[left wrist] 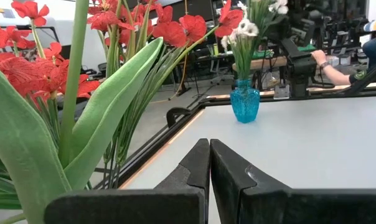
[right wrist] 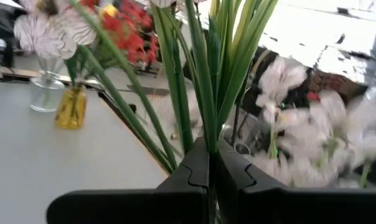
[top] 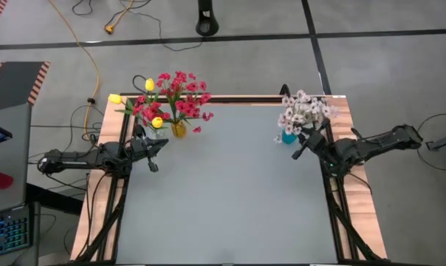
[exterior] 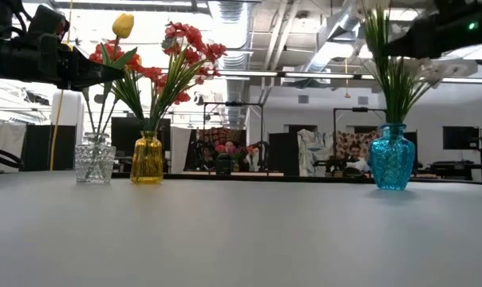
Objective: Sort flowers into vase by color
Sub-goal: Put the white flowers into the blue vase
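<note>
Most of the smooth grey counter point(top: 230, 199) is lying open inside its wooden rim. The left tool point(top: 155, 151), fingers pressed together on nothing, is hanging beside the clear faceted glass vase point(exterior: 94, 163) of yellow tulips point(top: 132, 103) and amber vase point(exterior: 147, 159) of red blossoms point(top: 180, 94). The right tool point(top: 300, 152) is pinching green stems point(right wrist: 203, 93) of white blossoms point(top: 306, 111) in the bulbous blue vase point(exterior: 392, 156).

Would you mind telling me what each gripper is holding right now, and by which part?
The right gripper is shut on the green stems of the white flowers, high on the stems. The left gripper is shut and holds nothing.
</note>
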